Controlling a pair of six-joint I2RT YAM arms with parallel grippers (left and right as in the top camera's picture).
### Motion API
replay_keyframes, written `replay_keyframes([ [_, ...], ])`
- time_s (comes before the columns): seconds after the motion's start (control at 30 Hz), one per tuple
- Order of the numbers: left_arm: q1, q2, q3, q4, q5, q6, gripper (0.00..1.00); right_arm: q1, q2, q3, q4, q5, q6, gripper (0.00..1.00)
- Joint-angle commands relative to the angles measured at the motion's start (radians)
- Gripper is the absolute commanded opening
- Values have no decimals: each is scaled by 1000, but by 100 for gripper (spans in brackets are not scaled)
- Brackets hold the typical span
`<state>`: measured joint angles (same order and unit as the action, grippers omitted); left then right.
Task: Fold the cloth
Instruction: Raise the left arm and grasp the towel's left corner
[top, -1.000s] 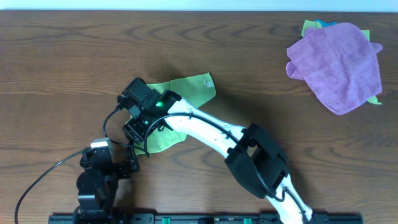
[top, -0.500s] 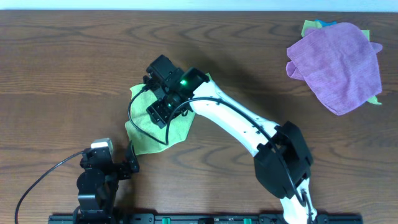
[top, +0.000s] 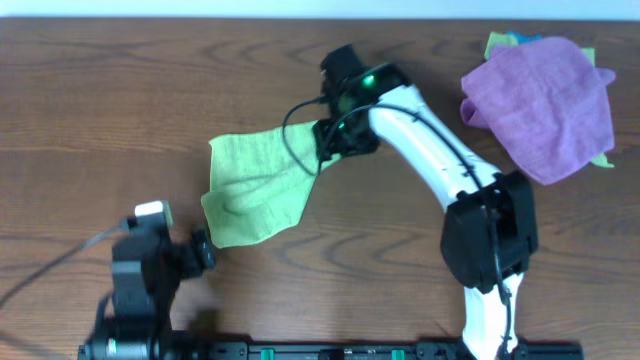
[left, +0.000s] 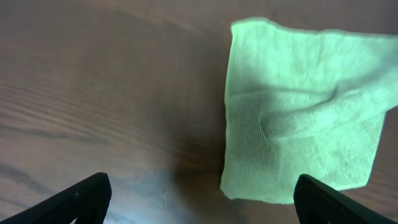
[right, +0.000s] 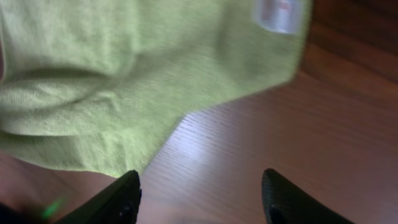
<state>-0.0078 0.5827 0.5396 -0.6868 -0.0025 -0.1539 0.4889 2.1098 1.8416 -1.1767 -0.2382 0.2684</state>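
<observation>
1. We see the cloth (top: 258, 190) lying on the worktop (top: 90, 110), left of the middle. It is well apart from the purple cloth (top: 540, 100) in the far right corner.
2. The cloth is partly spread, an uneven shape with a few soft wrinkles. There is a slanting fold across its middle.
3. The right claw (right: 200, 186) sits at the cloth's far right corner, its arm reaching in from the near right edge. From above we cannot tell whether it touches the cloth.
4. In the right wrist view the claw stands partly open, with bare wood in the gap and nothing gripped. The cloth's edge runs just beside one side of the claw and fills the upper left of that view. A white label (right: 278, 14) shows at the cloth's top edge.
5. The left claw (left: 202, 190) is by the near left edge of the worktop, near the cloth's near corner. It is blurred from above.
6. In the left wrist view the claw is spread wide with only wood between its tips and nothing held. The cloth lies ahead and to the right, not touched.
7. A black cable (top: 292, 135) from the right arm loops over the cloth's far edge.
8. Green and blue edges (top: 503, 42) peek out beyond the purple cloth.
</observation>
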Motion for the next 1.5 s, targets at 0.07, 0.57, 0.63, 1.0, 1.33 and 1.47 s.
replay_keyframes([
  [0.07,2,320,159,-16,93,-11,95,-15,-55,14,-68,-58,3,57],
  [0.57,2,761,191,60,262,-274,95,-19,-87,14,-99,-58,-23,52],
  [0.63,2,783,190,93,262,-281,95,-19,-91,14,-99,-58,-23,51],
  [1.0,2,879,189,256,296,-326,81,-19,-92,14,-104,-58,-23,47],
  [1.33,2,885,189,344,344,-327,25,-19,-92,14,-110,-58,-31,39],
  [1.47,2,885,210,403,420,-326,6,-21,-92,14,-123,-50,-58,36],
])
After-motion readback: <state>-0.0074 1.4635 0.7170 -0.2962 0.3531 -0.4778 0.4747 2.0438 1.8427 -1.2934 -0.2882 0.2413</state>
